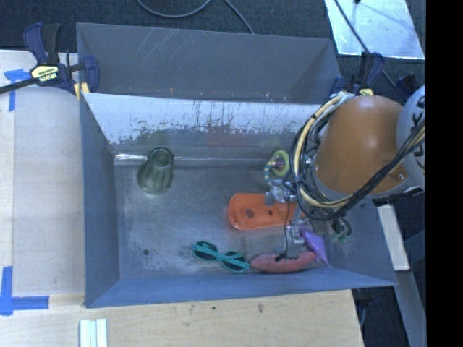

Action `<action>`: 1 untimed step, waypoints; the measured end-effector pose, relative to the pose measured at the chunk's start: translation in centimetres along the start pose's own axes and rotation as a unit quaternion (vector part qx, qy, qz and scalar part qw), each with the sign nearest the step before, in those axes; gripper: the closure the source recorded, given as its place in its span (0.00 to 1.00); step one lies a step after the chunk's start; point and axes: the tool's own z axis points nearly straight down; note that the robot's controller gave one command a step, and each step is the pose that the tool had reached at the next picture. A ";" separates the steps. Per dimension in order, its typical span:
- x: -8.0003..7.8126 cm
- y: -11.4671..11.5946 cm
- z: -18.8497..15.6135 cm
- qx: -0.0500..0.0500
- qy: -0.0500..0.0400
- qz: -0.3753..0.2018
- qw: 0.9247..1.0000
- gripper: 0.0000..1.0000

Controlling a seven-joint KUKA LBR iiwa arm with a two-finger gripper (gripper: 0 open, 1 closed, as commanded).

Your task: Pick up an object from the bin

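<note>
Closest, along the near wall of the grey bin (101, 194), lie two things end to end: a teal looped piece (217, 255), shaped rather like small scissor handles, and to its right a pink-red sausage-shaped thing (278, 264), lying flat against the foot of that wall. My gripper (293, 246) stands right over the right half of the pink-red thing, low in the bin's near right corner; whether it is apart or together I cannot tell, nor whether it touches. A small purple piece (316, 246) sits just beside my gripper on the right, near the right wall.

Behind my gripper lies a flat orange piece (253, 212) with holes in it, its right end hidden under my wrist. Further back, near the far wall, is a yellow-green ring (279, 163), partly behind my cables (307, 186). My orange cover (358, 147) hangs above the bin's right rim.

Well apart from all this, at the far left, a clear glass cup (155, 170) lies tipped, its mouth toward the near side.

The bare floor (166, 223) between the cup and the teal piece is open, and so is the left half around them. On my side it is tight, with the near wall, the right wall and the orange piece all close about my gripper.
</note>
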 end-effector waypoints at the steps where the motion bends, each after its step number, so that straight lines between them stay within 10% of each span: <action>1: -0.2 0.0 -0.3 0.000 -0.003 0.000 1.000 0.00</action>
